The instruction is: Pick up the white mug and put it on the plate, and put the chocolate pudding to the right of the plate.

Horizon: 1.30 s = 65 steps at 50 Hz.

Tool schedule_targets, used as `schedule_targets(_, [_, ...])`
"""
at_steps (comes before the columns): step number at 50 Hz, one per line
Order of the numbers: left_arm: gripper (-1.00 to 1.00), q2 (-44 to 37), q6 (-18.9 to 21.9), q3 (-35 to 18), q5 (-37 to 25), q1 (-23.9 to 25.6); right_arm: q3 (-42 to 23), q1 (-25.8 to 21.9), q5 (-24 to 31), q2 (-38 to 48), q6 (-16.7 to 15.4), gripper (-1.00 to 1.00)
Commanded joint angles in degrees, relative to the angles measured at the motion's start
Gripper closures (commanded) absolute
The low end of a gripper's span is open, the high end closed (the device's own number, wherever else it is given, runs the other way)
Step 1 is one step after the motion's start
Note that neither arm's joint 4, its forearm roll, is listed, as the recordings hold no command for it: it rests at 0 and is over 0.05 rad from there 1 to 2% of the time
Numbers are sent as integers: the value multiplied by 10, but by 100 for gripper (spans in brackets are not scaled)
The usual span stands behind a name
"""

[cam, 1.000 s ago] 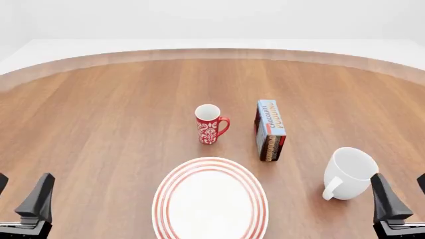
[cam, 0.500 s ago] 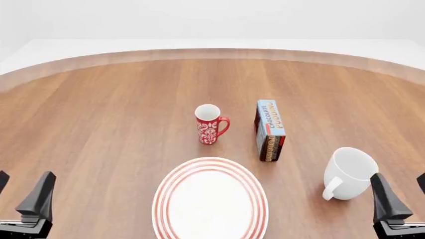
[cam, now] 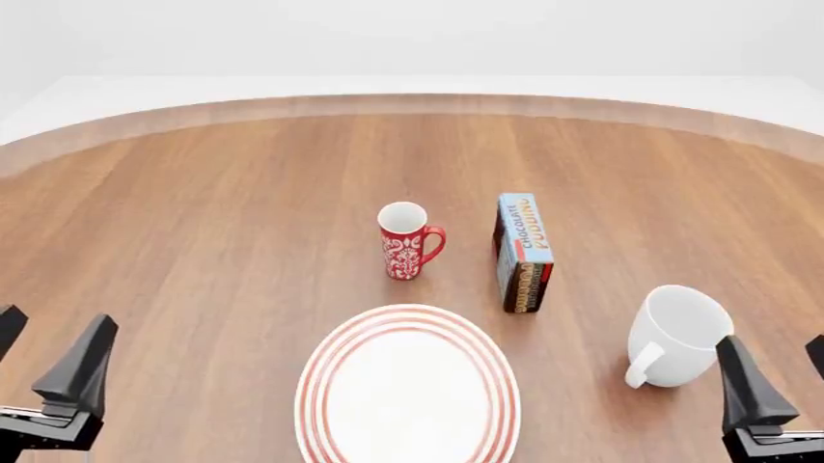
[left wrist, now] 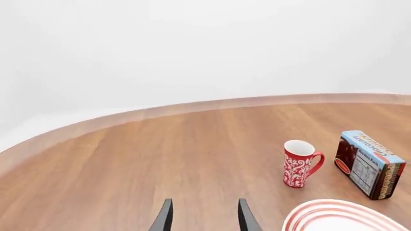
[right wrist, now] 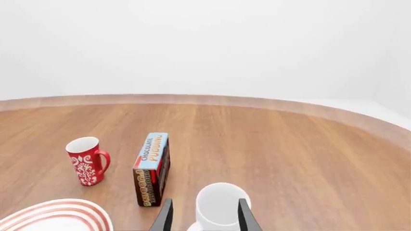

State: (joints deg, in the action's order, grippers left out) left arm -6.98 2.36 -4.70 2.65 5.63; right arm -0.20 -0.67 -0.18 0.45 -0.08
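On a round wooden table (cam: 193,241), the white mug (cam: 677,335) stands upright at the near right, just ahead of the right gripper (cam: 773,386), whose jaws are spread and hold nothing. The plate (cam: 408,388) lies at near centre, with the chocolate pudding (cam: 524,251) and a red patterned mug (cam: 407,240) beyond it. The left gripper (cam: 49,362) hangs at the near left, jaws apart and empty.

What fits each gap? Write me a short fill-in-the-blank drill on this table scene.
1. The white mug stands upright on the ____, in front of the right hand.
2. The plate holds ____.
3. The chocolate pudding stands between the white mug and the ____ mug.
4. Both the left hand and the right hand are ____.

Missing words: table; nothing; red; open
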Motion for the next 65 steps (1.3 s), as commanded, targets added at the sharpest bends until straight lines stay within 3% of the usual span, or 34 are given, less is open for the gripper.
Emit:
schedule_targets(1, [-100, -41, 18, -28, 19, 38, 0, -2, 0, 0, -1, -100])
schedule_targets(19, [-100, -66, 31, -54, 24, 89, 0, -2, 0, 1, -1, -100])
schedule_targets(55, [-100, -204, 56, -98, 119, 208, 0, -5, -1, 2, -2, -100])
schedule_targets(65, [-100, -219, 53, -114, 121, 230, 0, -5, -1, 3, -2, -100])
